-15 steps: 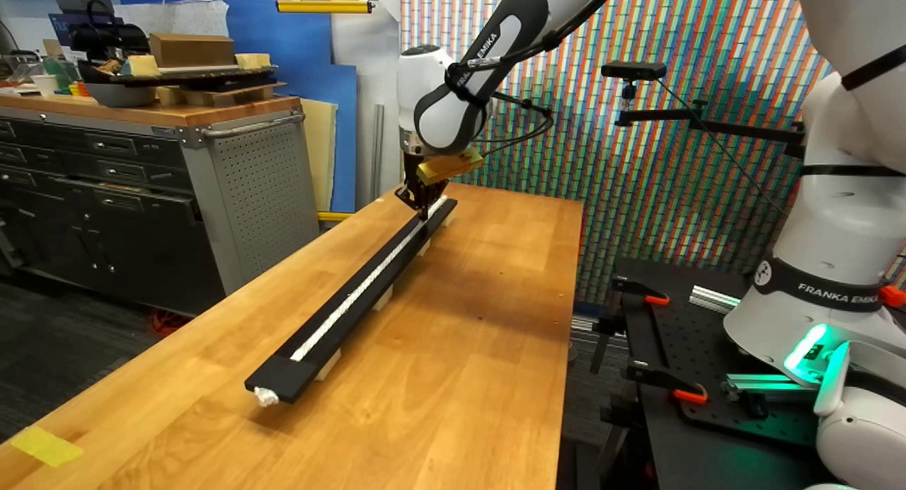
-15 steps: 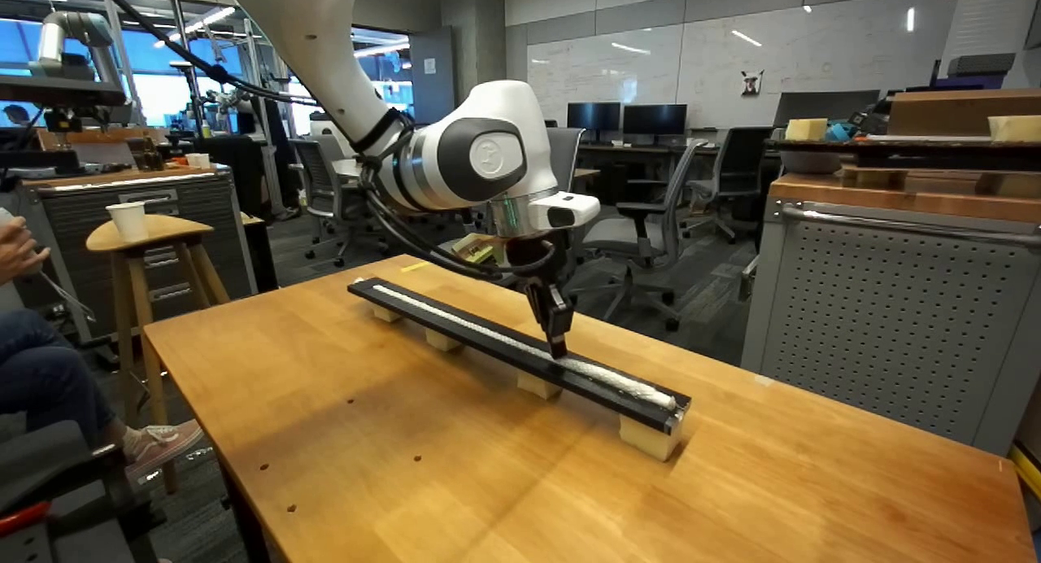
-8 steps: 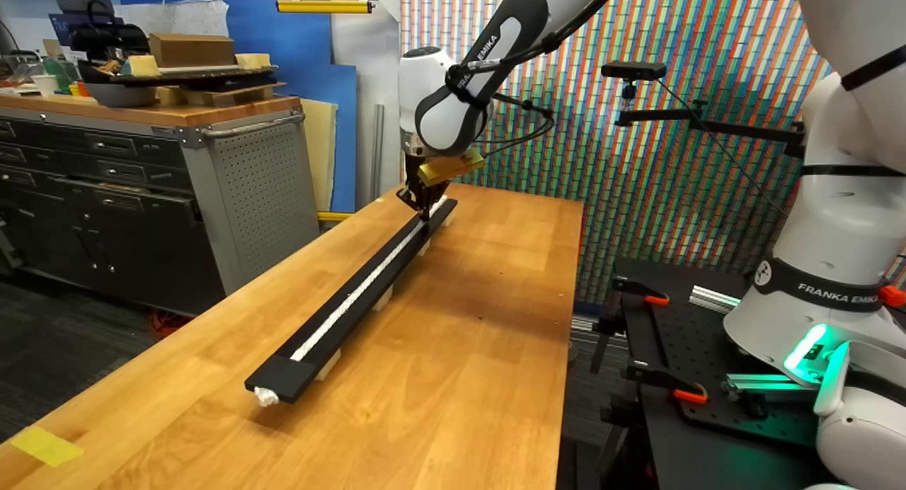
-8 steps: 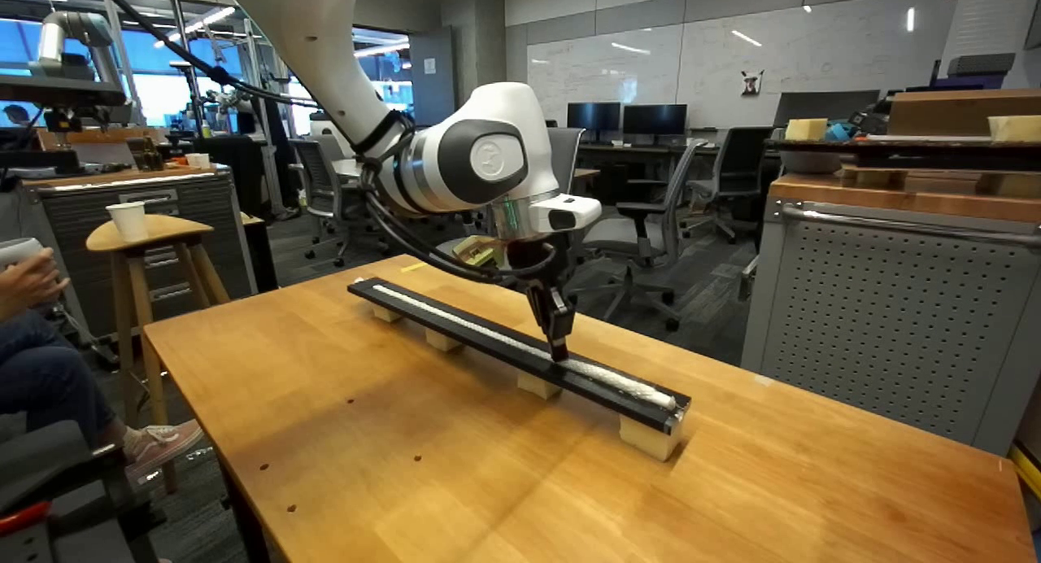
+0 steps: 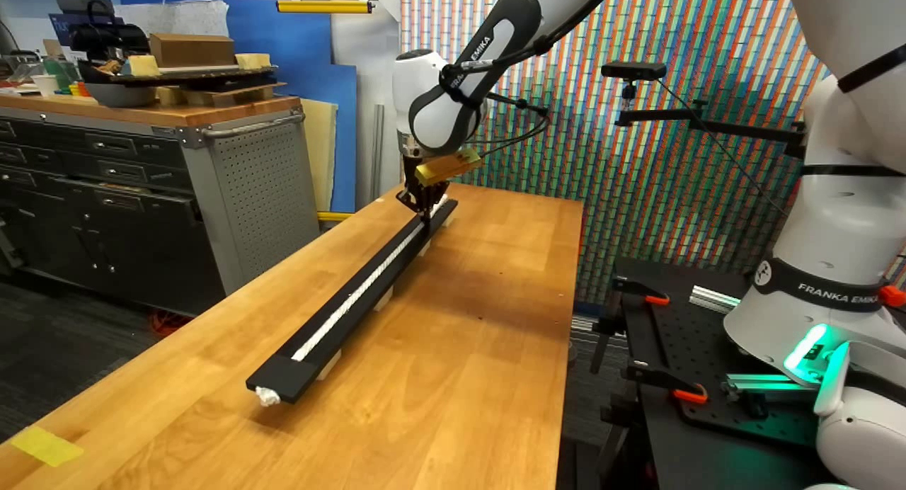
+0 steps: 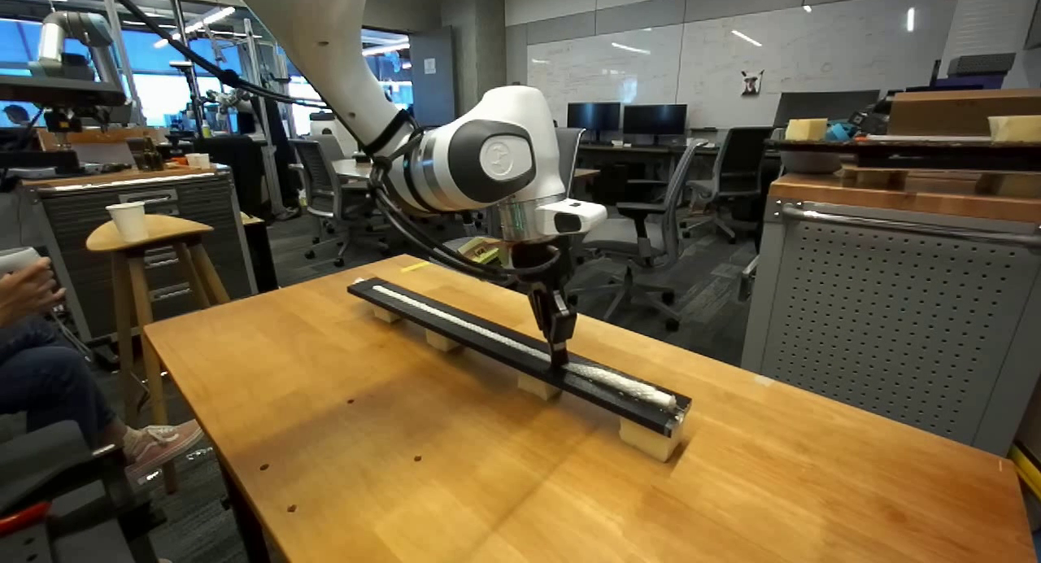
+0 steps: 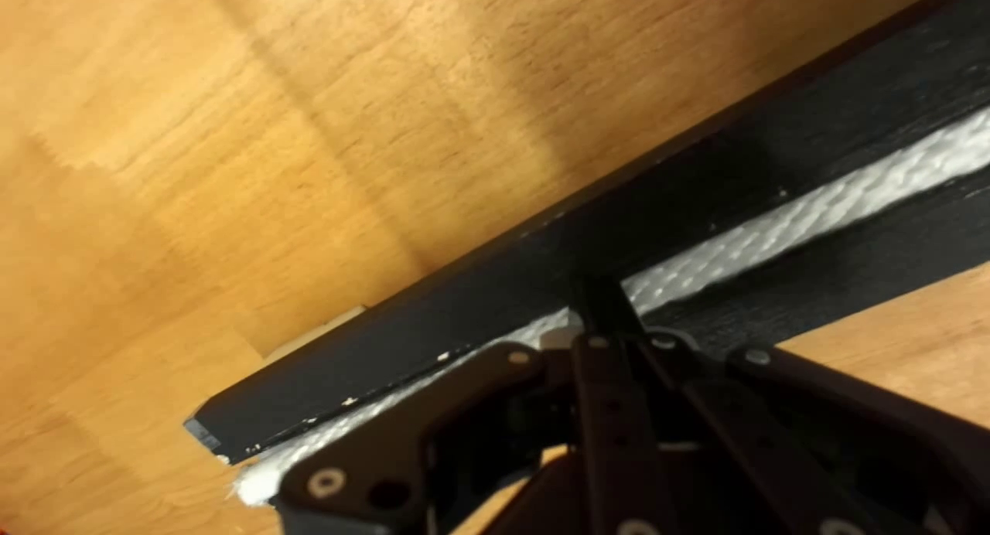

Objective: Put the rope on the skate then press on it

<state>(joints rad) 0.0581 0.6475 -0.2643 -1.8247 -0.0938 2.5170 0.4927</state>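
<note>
Claw (image 6: 559, 355): it is closed; from where I stand, the two fingers come together into one narrow dark tip, and this tip points downward.
Fingertips (image 7: 607, 307): in the wrist view they are over the rope (image 7: 843, 200), and they appear to touch its upper side; how hard they press, I cannot tell.
Rope: cream-white and braided, it lies along the skate (image 7: 495, 295), passes under the claw and continues on both sides of it.
Rope, short side of the claw: here it looks thicker and stands higher; its frayed end is at the end of the skate.
Rope, long side of the claw: here it looks flatter, like a thin white line in the groove, going away from the claw.
Skate: a long black rail, directly below the claw, which is nearer to one end of it.
White lump (image 5: 267, 396): at the skate's end farther from the claw; what it is, I cannot tell.
Wooden blocks (image 6: 647, 438): under the skate, holding it above the tabletop (image 6: 455, 465); one is close below the claw.
Arm (image 6: 455, 164): it reaches the claw from above.
Yellow tape (image 5: 47, 445): on the tabletop, well apart from the claw.
</note>
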